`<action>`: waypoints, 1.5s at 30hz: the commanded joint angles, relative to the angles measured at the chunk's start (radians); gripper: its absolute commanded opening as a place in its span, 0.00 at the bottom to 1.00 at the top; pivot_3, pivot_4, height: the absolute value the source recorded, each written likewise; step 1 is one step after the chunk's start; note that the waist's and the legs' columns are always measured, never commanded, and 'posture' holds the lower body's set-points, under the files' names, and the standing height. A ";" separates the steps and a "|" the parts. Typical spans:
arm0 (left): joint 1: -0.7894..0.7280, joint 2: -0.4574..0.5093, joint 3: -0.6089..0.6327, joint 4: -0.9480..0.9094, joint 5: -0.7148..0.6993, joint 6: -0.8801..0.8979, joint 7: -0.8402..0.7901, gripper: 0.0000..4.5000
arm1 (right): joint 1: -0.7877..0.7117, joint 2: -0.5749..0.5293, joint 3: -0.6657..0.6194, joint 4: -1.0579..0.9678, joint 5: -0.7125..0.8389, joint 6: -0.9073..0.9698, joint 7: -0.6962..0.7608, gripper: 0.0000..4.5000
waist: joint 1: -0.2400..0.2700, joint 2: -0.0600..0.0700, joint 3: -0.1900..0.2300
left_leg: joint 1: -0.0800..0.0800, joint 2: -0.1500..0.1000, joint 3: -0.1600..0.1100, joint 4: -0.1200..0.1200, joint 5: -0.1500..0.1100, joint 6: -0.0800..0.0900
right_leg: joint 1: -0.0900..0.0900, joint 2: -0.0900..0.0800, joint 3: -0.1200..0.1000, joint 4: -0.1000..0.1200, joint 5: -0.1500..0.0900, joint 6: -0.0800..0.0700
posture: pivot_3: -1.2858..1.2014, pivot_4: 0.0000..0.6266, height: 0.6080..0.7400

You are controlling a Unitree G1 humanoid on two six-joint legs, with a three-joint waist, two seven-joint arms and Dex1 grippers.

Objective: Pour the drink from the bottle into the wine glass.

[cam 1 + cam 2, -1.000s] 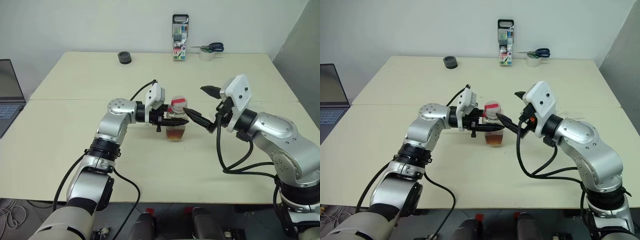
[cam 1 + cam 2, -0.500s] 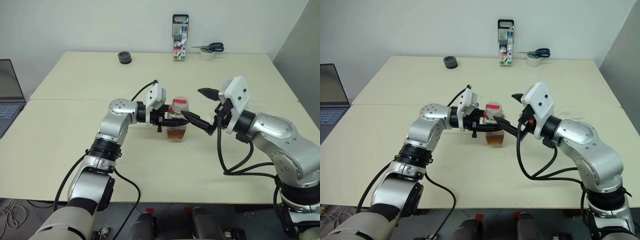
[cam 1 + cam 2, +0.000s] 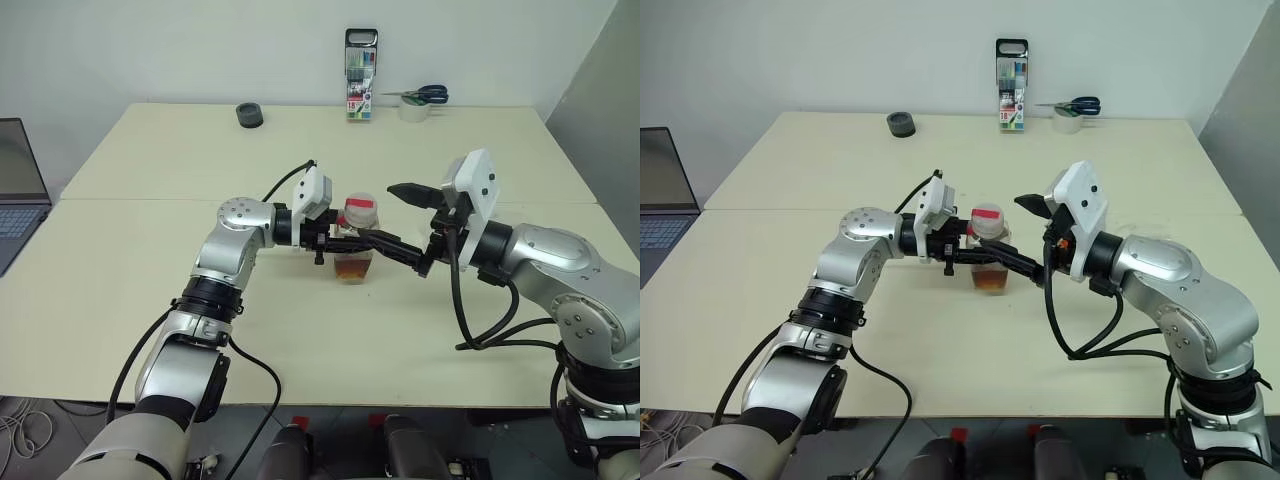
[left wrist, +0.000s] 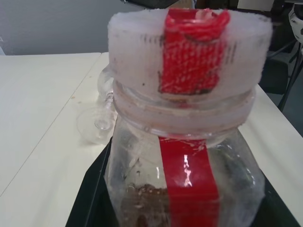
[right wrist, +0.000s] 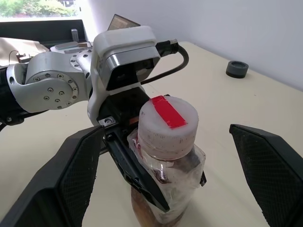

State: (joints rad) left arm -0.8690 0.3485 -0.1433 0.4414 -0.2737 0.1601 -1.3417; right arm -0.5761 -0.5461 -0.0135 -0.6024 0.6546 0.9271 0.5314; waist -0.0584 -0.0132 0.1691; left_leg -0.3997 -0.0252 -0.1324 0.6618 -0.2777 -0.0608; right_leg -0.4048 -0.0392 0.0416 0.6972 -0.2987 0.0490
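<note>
1. Left gripper (image 3: 335, 241) clamped on the bottle (image 3: 355, 240) from its left side, holding it upright just over the table (image 3: 150, 280); jaws pinch the body below the cap
2. Right gripper (image 3: 400, 218) spread wide, level, coming at the bottle from its right; one finger (image 3: 392, 244) runs across the front of the bottle, the other hangs apart beyond the cap (image 3: 359, 208). No contact that I can confirm
3. Bottle: cap still on, white-looking with a red strip; drink (image 3: 351, 268) fills just the bottom part
4. Wine glass (image 4: 100, 118) sits behind the bottle in the left wrist view, lying on its side as far as I can tell
5. Step, my read: uncapping. Pour not started
6. Next move needs both right fingers straddling the cap at cap height, then close and twist while left holds firm. Glass probably needs standing upright before any pour
</note>
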 commanded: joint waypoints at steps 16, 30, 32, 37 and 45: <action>0.001 -0.008 0.011 -0.057 -0.023 -0.018 0.009 0.38 | -0.114 0.046 0.008 0.083 0.081 0.067 -0.037 1.00 | 0.000 0.000 0.000 | 0.000 0.000 0.000 0.000 0.000 0.000 | 0.000 0.000 0.000 0.000 0.000 0.000 | 0.52 0.24 1.00; 0.010 -0.014 0.009 -0.066 -0.022 -0.016 0.016 0.38 | -0.127 0.053 0.099 0.115 -0.050 -0.049 -0.016 0.72 | -0.001 0.000 0.000 | 0.000 0.000 0.000 0.000 0.000 0.000 | 0.000 0.000 0.000 0.000 0.000 0.000 | 0.52 0.24 1.00; 0.014 -0.014 0.008 -0.069 -0.022 -0.015 0.016 0.38 | -0.122 0.059 0.100 0.109 -0.060 -0.063 -0.019 0.57 | -0.001 0.000 0.000 | 0.000 0.000 0.000 0.000 0.000 0.000 | 0.000 0.000 0.000 0.000 0.000 0.000 | 0.52 0.24 1.00; 0.019 -0.014 0.007 -0.075 -0.023 -0.012 0.019 0.38 | -0.103 0.015 0.145 0.084 -0.186 -0.181 -0.009 0.41 | -0.001 0.000 0.000 | 0.000 0.000 -0.001 0.000 0.000 0.000 | 0.000 0.000 0.000 0.000 0.000 0.000 | 0.52 0.24 1.00; 0.039 -0.010 0.005 -0.093 -0.027 -0.002 0.027 0.38 | -0.047 0.069 0.030 0.094 -0.192 -0.295 -0.059 0.39 | -0.001 0.000 0.000 | 0.000 0.000 0.000 0.000 0.001 -0.002 | 0.000 0.000 0.000 0.000 0.000 0.000 | 0.52 0.24 1.00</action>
State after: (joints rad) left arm -0.8467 0.3349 -0.1384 0.3893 -0.2886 0.1669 -1.2974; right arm -0.5998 -0.4881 0.1471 -0.4958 0.4337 0.6391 0.5334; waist -0.0598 -0.0132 0.1690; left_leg -0.3994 -0.0247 -0.1325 0.6617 -0.2762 -0.0634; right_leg -0.4049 -0.0390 0.0418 0.6975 -0.2987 0.0490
